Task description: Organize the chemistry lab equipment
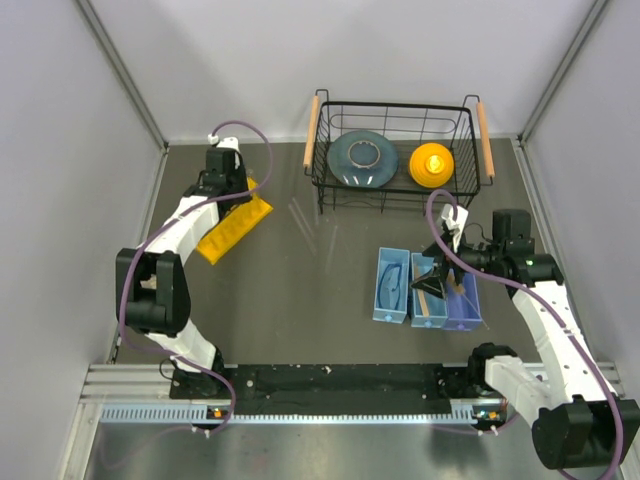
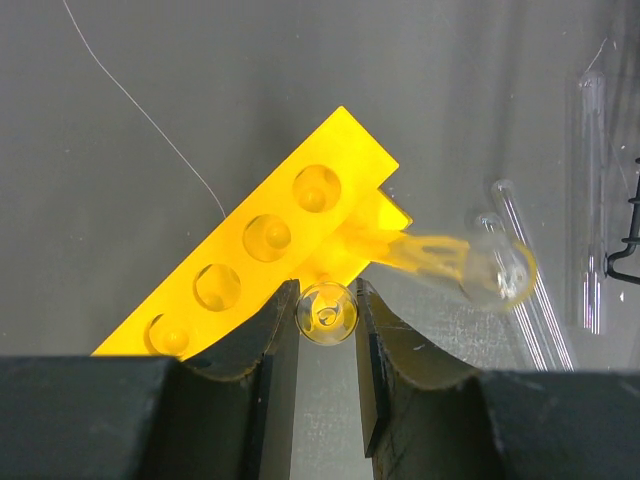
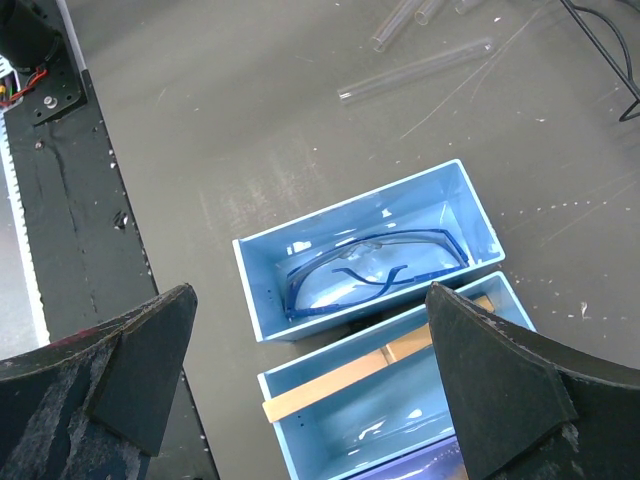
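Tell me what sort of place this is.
Probably a walled robot test cell staged as a chemistry bench: thin clear glass tubes, a yellow plastic holed rack, and blue-rimmed safety glasses.

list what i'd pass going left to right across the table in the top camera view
yellow rack → loose glass tubes → light blue bin with safety glasses → second light blue bin with wooden clamp → purple bin
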